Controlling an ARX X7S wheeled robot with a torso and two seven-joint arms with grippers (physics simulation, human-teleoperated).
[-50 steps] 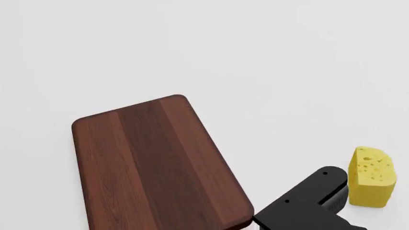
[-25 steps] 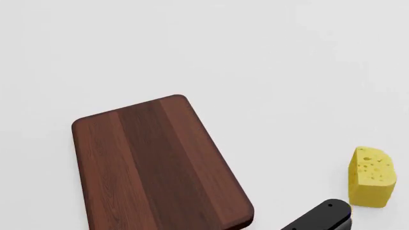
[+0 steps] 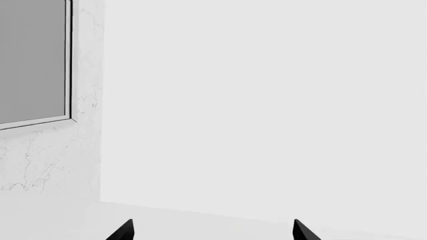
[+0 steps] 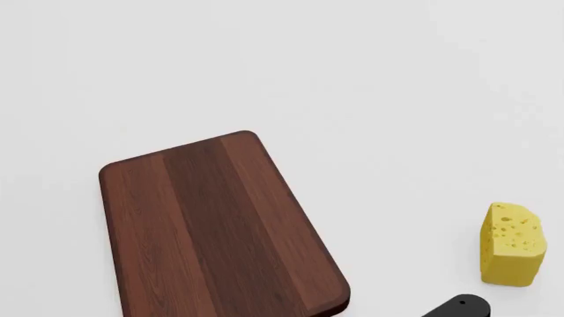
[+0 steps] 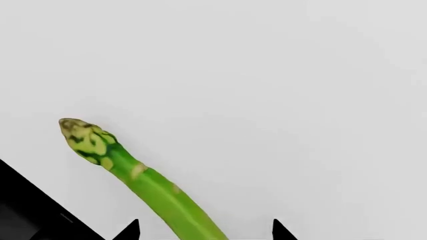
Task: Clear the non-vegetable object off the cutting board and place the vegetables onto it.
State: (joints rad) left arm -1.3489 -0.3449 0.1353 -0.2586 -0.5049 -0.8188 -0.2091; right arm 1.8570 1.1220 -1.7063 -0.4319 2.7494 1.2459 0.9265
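**Board bare, cheese off to the side, both grippers spread**

Seen from the head view: dark brown cutting board [image 4: 220, 231] filling the lower left of the frame, lying flat on the white table [image 4: 352, 79], nothing on top of it. Standing upright at the lower right, well apart from the board: yellow cheese wedge [image 4: 513, 244], holes showing on its face, resting on the table. Just below and left of the cheese, at the bottom edge: a rounded black piece of the right arm [image 4: 458, 308], close to the wedge but not touching it.

From the right wrist view: right gripper [image 5: 205, 231] showing only as two black fingertips [image 5: 129, 231] at the bottom edge, set wide apart, holding nothing. Between those tips, running from the bottom centre up toward the left middle of the frame: green asparagus spear [image 5: 150, 185], scaly pale-green head pointing to the upper left, lying on the white surface. Cut end out of frame. Contact between tips and spear not clear; visible gap on either side. Dark black shape in the lower left corner, unidentifiable.

From the left wrist view: left gripper [image 3: 212, 231] likewise just two black tips at the bottom edge, spread wide, empty. Beyond it: a plain white wall and, at the upper left, a grey window [image 3: 33, 60] in a pale marbled frame.

Avocado not visible in any view.
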